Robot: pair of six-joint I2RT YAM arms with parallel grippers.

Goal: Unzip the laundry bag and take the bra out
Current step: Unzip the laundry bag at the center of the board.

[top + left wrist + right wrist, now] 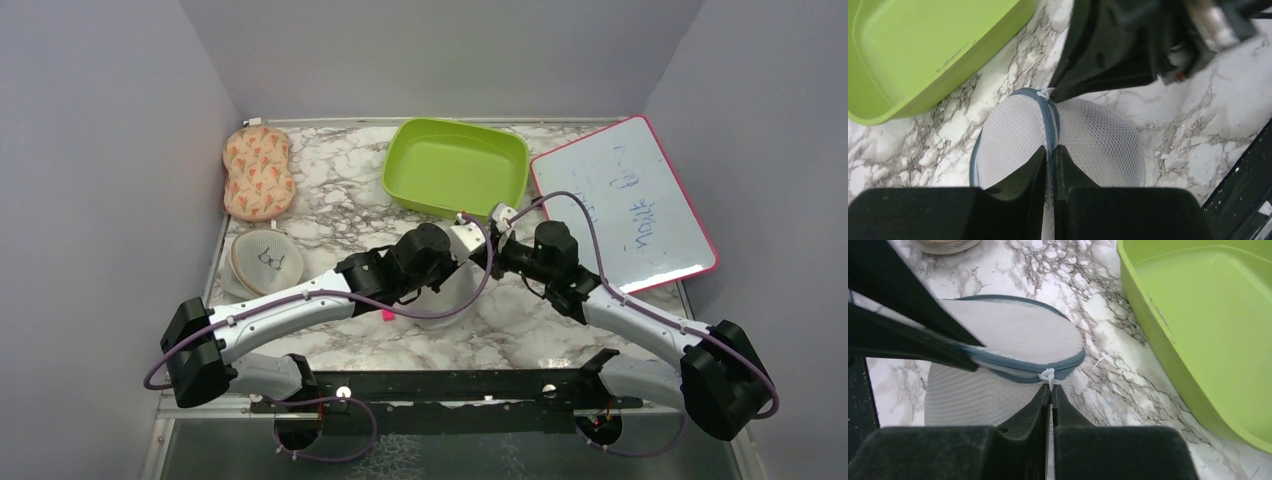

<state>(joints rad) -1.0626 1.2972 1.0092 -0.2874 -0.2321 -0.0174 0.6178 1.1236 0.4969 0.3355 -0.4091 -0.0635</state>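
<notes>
The laundry bag (452,292) is a white mesh dome with a blue-grey zip rim, lying mid-table under both wrists. In the left wrist view my left gripper (1050,150) is shut on the zip rim (1047,117) of the bag (1098,142). In the right wrist view my right gripper (1050,388) is shut on the white zip pull (1047,375) at the near end of the bag (1018,332). The left fingers (903,337) pinch the rim close by. In the top view the grippers (462,262) (492,255) meet over the bag. No bra shows through the mesh.
A lime-green tub (455,165) stands just behind the bag, and shows in both wrist views (913,55) (1208,325). A pink-framed whiteboard (625,205) lies at the right. A beige mesh case with a bra icon (266,262) and an orange-patterned pad (258,172) lie at the left.
</notes>
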